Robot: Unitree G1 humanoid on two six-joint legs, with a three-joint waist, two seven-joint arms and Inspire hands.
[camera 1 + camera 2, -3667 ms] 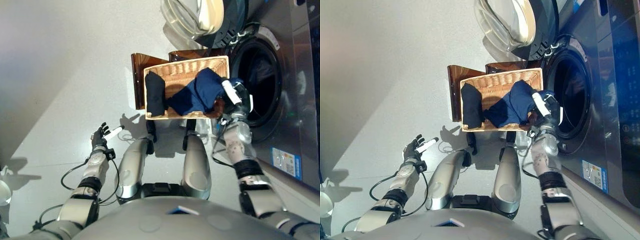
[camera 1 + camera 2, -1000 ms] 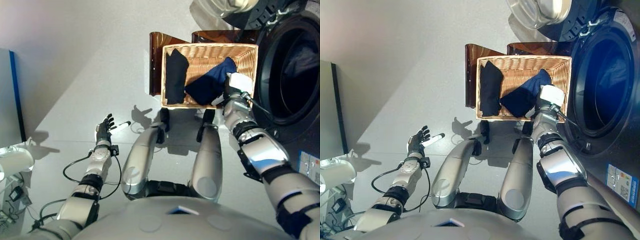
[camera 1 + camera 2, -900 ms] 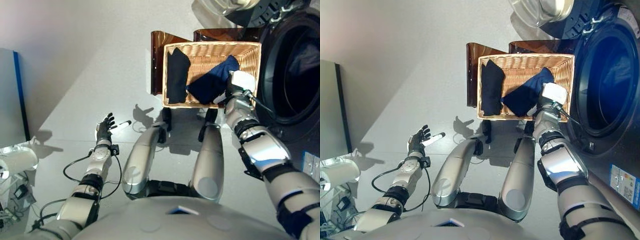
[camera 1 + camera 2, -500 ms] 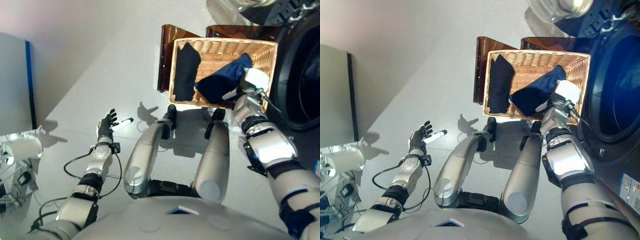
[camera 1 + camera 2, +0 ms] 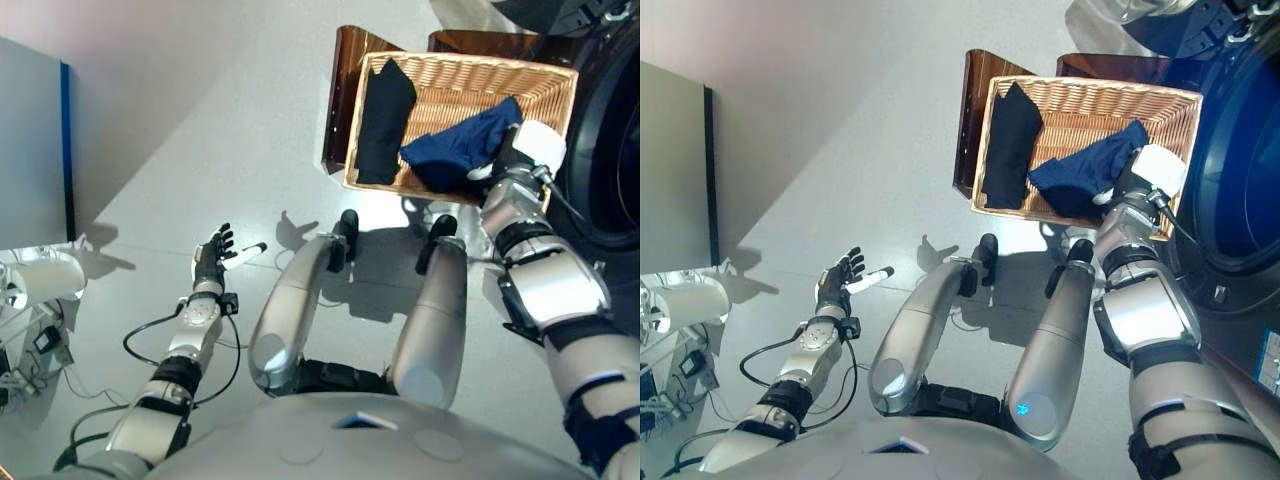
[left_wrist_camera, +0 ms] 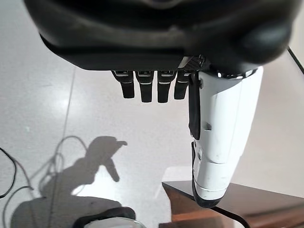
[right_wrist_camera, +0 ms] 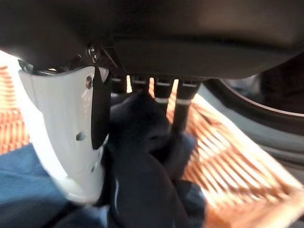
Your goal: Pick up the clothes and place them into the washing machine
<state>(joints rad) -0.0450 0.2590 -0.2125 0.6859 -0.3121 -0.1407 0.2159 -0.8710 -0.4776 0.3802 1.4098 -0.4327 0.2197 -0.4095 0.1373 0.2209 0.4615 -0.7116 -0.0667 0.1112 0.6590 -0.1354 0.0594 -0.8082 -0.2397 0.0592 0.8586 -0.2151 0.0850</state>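
Crumpled navy cloth (image 5: 455,155) in basket (image 5: 450,92)

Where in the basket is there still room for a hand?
Bare wicker shows in the basket between the black garment at its left end and the blue garment. The right end is crowded: the right hand is in the blue cloth.

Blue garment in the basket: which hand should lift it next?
Right. The right hand is already in the wicker basket, fingers still open against the blue garment. The left hand hangs open over bare floor, well away.
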